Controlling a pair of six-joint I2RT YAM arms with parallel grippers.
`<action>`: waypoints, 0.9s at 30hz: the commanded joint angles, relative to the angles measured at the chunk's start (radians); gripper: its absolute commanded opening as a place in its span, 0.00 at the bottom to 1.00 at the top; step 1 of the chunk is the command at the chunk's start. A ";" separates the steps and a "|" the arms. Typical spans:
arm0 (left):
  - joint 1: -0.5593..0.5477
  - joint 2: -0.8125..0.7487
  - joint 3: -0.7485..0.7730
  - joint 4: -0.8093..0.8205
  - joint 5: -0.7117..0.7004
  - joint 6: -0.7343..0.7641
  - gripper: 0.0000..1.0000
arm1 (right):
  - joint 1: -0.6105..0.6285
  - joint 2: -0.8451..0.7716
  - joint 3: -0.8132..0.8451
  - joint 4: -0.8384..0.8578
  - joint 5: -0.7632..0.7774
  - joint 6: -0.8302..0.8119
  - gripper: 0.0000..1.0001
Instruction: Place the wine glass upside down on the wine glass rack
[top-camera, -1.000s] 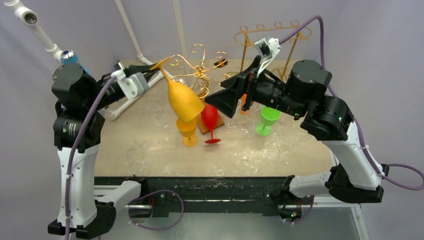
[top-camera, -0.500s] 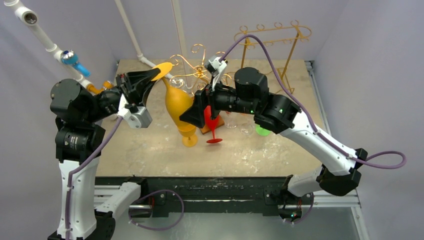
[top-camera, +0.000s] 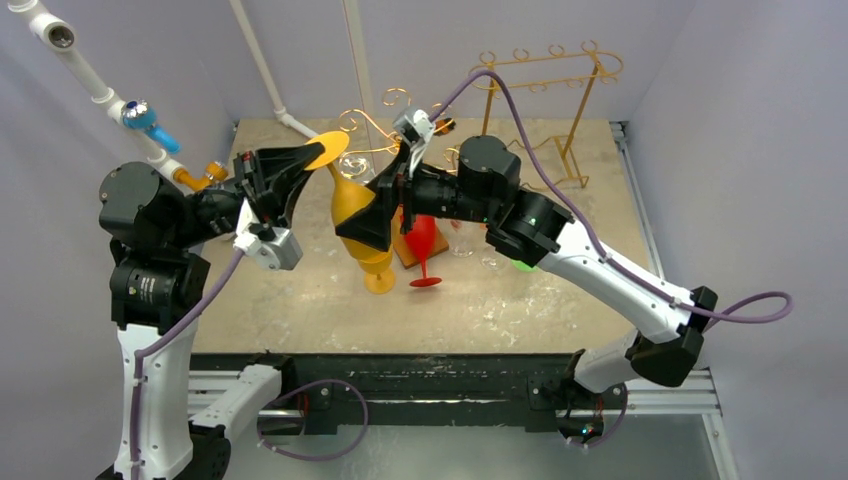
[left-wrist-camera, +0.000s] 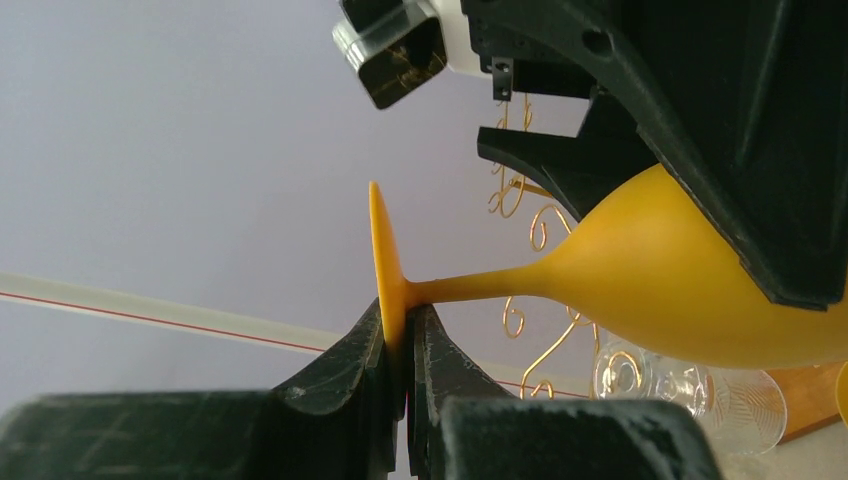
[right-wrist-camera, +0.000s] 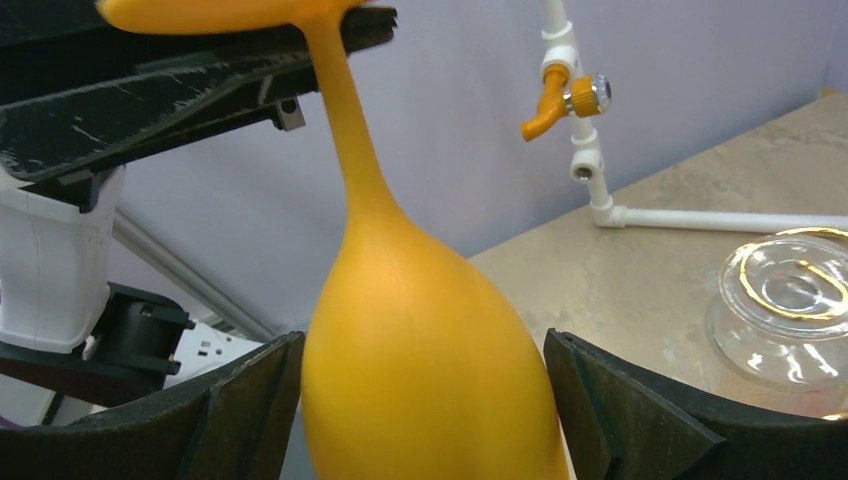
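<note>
A yellow wine glass (top-camera: 350, 203) hangs upside down in the air, base up, bowl down. My left gripper (top-camera: 318, 155) is shut on the rim of its base, as the left wrist view (left-wrist-camera: 397, 335) shows, with stem and bowl (left-wrist-camera: 640, 270) stretching to the right. My right gripper (top-camera: 366, 225) is open, its jaws straddling the bowl (right-wrist-camera: 430, 350); the left finger (right-wrist-camera: 240, 410) is close to it and the right finger (right-wrist-camera: 620, 410) stands a little off. The gold curly wine glass rack (top-camera: 388, 128) stands just behind, with a clear glass (top-camera: 350, 165) by it.
On the table below stand a second yellow glass (top-camera: 378, 268), a red glass (top-camera: 422, 240), clear glasses (top-camera: 470, 240), a green glass (top-camera: 520, 262) and a wooden block (top-camera: 405, 255). A tall gold rack (top-camera: 545, 65) is at the back right. A white pipe with valves (top-camera: 140, 115) runs along the left.
My right arm has swung left from the back right, and its open jaws now stand around the yellow bowl. My left gripper has turned the glass more upright, base up.
</note>
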 joint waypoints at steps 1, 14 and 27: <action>0.000 0.006 0.000 0.050 0.082 0.083 0.00 | 0.002 0.034 0.036 0.053 -0.083 0.023 0.99; 0.000 0.022 0.022 0.075 0.042 -0.078 0.54 | 0.001 -0.106 -0.119 0.099 0.100 -0.014 0.34; 0.000 0.174 0.216 -0.164 -0.273 -0.535 0.82 | -0.037 -0.352 -0.469 0.036 0.456 -0.042 0.21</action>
